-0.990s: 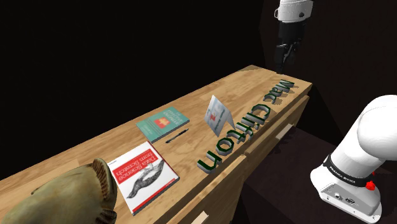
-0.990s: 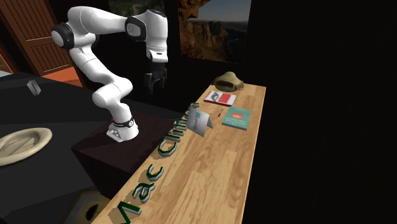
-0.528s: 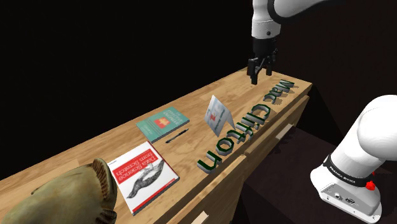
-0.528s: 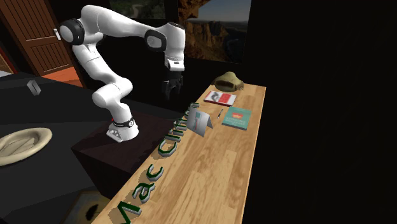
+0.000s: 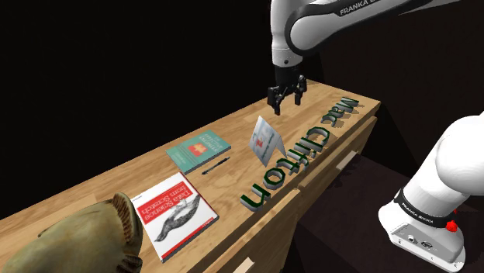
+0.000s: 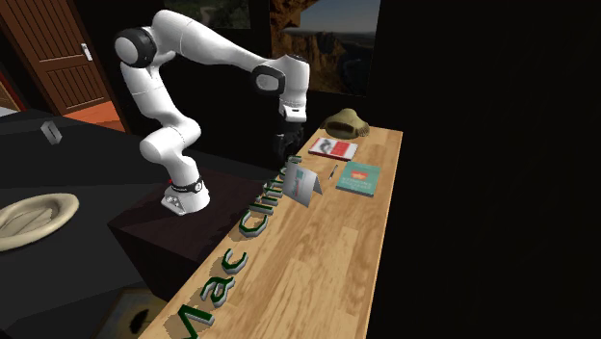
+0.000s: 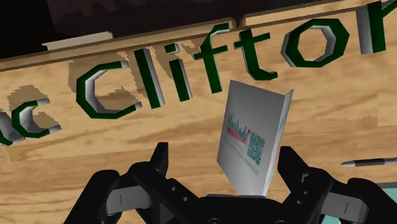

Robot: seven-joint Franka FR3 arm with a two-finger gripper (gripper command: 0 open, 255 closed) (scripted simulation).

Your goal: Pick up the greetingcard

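Gripper (image 5: 285,105) shifted over table (image 5: 147,172), open, above upright greetingcard (image 5: 264,139).

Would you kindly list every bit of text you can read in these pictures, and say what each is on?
"Mac Clifton": green standing letters on the wooden table.
"FRANKA": on the white arm, cut off at the picture's edge.
Greeting card: a red word and a square code, too blurred to read.
"Data Science from Scratch": red-and-white book.
Teal book: title too small to read.
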